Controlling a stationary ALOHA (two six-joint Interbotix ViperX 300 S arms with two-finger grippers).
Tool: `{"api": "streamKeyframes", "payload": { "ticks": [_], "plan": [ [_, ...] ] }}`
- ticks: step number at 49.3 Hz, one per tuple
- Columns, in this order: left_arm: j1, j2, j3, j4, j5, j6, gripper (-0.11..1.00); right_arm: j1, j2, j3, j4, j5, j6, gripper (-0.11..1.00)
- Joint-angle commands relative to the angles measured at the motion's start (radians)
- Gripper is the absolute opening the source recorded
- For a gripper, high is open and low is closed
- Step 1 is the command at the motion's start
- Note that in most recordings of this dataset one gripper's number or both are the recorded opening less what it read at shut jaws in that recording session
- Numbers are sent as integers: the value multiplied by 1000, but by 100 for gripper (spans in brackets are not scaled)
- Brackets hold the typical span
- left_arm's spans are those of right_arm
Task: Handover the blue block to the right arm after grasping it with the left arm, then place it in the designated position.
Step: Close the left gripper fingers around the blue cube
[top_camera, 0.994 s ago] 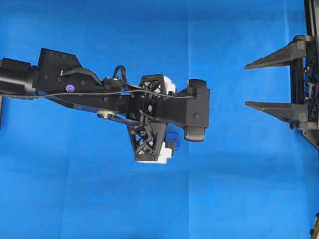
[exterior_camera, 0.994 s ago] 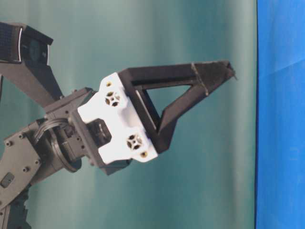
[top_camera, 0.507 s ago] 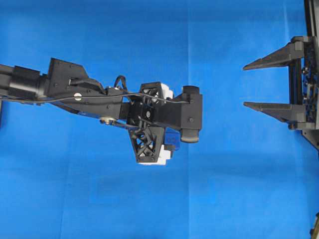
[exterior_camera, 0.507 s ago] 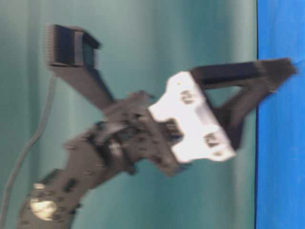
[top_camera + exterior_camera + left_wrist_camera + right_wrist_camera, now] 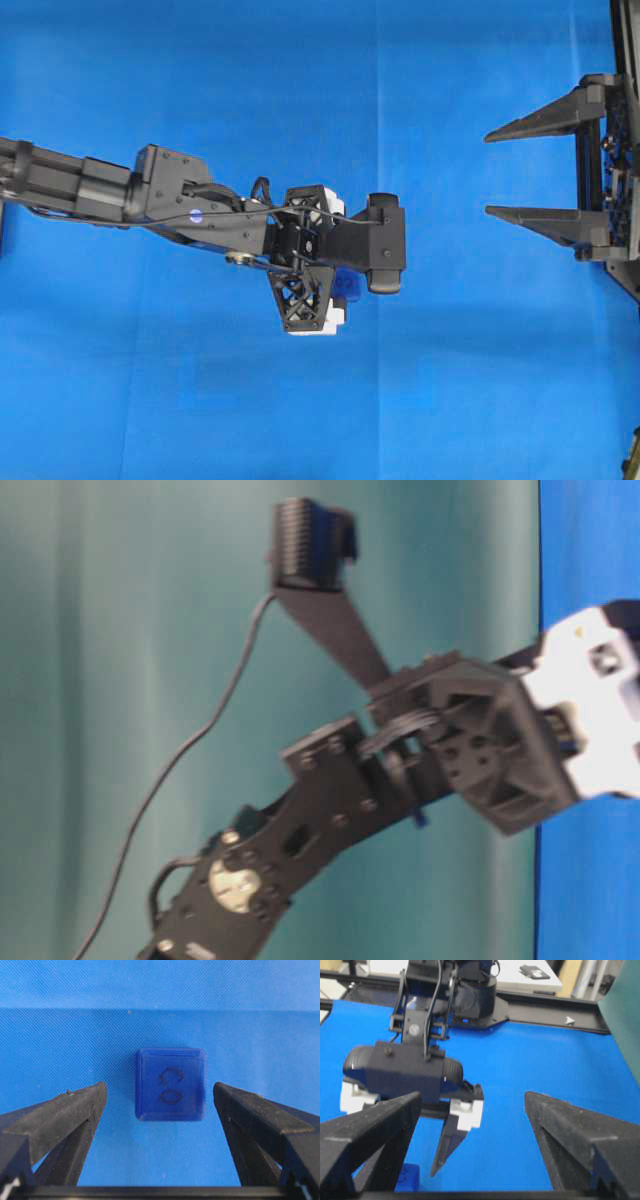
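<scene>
Block (image 5: 170, 1084) between left claw (image 5: 160, 1102) fingers

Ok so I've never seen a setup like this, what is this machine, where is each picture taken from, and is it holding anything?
These are two robot arms working over a blue cloth. One picture looks straight down from above, one looks from table height and is blurred, and two come from cameras mounted on the arms' wrists.

From above, the left arm reaches in from the left and the right arm waits at the right edge. Each ends in a two-fingered claw.

The only object is the blue block, a small dark cube lying on the cloth. The left gripper is open with one finger on either side of the block, not touching it. The right gripper is open and empty. Nothing is held yet.
</scene>
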Motion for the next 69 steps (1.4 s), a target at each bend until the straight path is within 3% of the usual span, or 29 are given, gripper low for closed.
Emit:
{"api": "streamKeyframes", "payload": {
  "ticks": [1,41,46,53,69],
  "plan": [
    [2,0,-20,3,-17,0,92,0,6,-28,3,-9,2,97],
    [0,71,-23,3,-72,5,90,0,12,-26,3,-9,2,97],
    [2,72,-28,3,-72,5,81,-2,14,-28,3,-9,2,97],
    [2,72,-28,3,-72,8,46,0,15,-26,5,-9,2,97],
    [2,71,-25,3,-66,5,46,0,15,-26,3,-9,2,97]
  ]
}}
